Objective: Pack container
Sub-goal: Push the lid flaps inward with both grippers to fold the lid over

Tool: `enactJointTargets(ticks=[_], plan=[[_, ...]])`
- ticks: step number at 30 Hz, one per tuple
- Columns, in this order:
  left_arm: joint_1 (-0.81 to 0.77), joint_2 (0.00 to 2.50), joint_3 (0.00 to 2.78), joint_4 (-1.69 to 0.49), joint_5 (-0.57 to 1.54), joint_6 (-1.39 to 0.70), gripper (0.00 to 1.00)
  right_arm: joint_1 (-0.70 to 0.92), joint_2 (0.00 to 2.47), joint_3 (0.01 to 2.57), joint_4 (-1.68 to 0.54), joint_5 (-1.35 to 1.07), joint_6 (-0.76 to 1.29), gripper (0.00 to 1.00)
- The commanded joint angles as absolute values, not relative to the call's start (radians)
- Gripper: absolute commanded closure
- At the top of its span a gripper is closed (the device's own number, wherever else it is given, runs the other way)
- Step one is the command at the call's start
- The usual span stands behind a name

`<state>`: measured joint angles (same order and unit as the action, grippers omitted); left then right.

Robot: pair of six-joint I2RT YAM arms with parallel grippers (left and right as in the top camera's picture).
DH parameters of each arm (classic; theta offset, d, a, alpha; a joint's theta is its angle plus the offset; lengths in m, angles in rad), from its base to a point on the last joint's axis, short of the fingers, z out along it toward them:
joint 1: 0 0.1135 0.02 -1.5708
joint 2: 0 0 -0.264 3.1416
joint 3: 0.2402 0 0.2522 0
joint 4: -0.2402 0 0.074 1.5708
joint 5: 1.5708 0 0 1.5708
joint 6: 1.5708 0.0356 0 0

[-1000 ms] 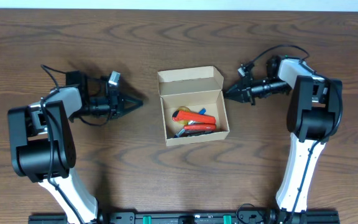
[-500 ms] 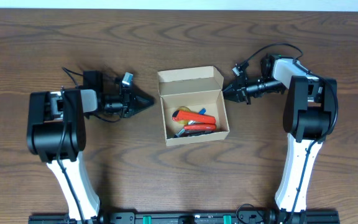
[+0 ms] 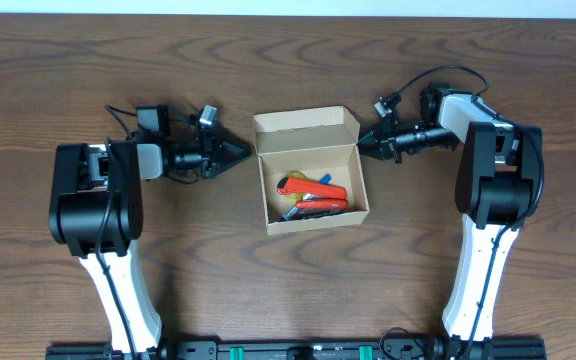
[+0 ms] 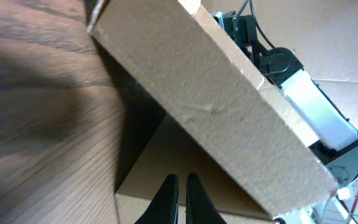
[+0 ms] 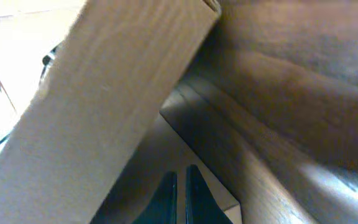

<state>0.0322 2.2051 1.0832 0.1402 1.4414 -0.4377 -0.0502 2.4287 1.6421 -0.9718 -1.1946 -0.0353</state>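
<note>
- Nearest in the wrist views are the fingers. The left gripper [image 4: 179, 198] is pinched almost together with nothing in it, and the right gripper [image 5: 180, 198] is the same.
- Both tips sit right up at the ends of the lid flap [image 3: 306, 126]. I can't tell if either actually touches it.
- The container [image 3: 318, 221] sits dead centre of the overhead frame, between the two grippers, with the flap open along its upper edge.
- Two red-orange staplers, with something blue and something yellowish, lie in the lower part of the box, under the rim.
- My guess is that it's thin, light cardboard. It looks stiff enough to nudge but easy to dent, and it would likely skate on the wood table [image 3: 198, 60] if shoved from one side only.
- I'd work the flap rather than the walls, pressing on its outer face near both end corners so it folds on the crease (pinching an edge looks like a crumple risk).
- There's no brand, label or writing anywhere, just plain tan board.
</note>
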Motion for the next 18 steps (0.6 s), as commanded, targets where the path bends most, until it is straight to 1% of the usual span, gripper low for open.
enactJointTargets(ticks=[1,8,18], plan=[[0.014,2.212,1.119,0.147,1.460,-0.492,0.94,-0.029,2.431,1.642,-0.964,-1.243,-0.019,0.99],[0.005,2.212,1.153,0.147,1.461,-0.522,0.95,-0.012,2.431,1.657,-0.956,-1.243,-0.020,0.99],[0.005,2.212,1.166,0.147,1.474,-0.532,0.94,0.015,2.431,1.769,-0.982,-1.222,0.003,0.99]])
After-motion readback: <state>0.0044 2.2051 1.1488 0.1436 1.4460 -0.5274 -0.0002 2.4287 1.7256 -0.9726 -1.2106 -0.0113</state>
